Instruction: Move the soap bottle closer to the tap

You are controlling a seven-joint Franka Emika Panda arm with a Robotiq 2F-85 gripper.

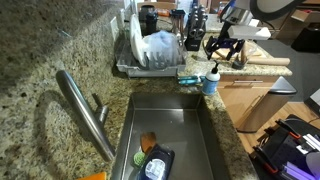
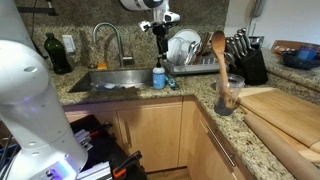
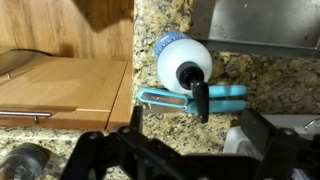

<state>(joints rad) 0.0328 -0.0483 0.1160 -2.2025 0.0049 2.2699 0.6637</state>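
Two dark fingers [image 3: 104, 148] of the gripper [image 3: 180, 138] stand wide apart in the wrist view, with nothing between them. The soap bottle [image 3: 184, 62] sits upright on the granite counter [image 3: 150, 30] at 12 o'clock from the gripper, its dark pump head facing the camera. A teal can opener [image 3: 195, 98] lies flat at the bottle's 6 o'clock, just beside its base; I cannot tell whether they touch. A wooden drawer front [image 3: 60, 85] lies at the bottle's 9 o'clock. In both exterior views the gripper [image 1: 225, 48] [image 2: 160, 38] hangs above the soap bottle [image 1: 211, 80] [image 2: 159, 76], apart from it. In an exterior view the bottle stands at the sink's [image 1: 200, 120] far corner, the dish rack [image 1: 150, 70] at its 10 o'clock, and the tap [image 1: 80, 110] well apart at its 8 o'clock, across the basin.
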